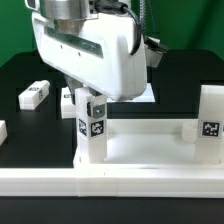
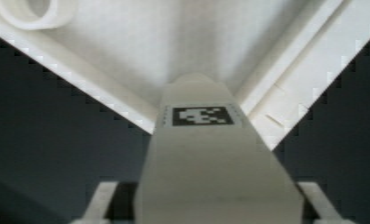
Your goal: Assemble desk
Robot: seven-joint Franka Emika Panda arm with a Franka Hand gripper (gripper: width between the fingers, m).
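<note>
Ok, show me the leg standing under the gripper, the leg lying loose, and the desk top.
Standing leg (image 1: 96, 127): exterior view, its tag.
Loose leg (image 1: 35, 94): exterior view, its middle.
Desk top (image 1: 150, 150): exterior view, the white panel.

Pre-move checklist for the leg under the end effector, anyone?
1. Leg upright under end effector: ok.
2. Grip on leg: cannot tell; fingers flank it, contact unclear.
3. Leg seated in tabletop socket: cannot tell from either view.
4. Second leg upright at the exterior view's right: ok.
5. Spare leg lying apart from the arm: ok.
</note>
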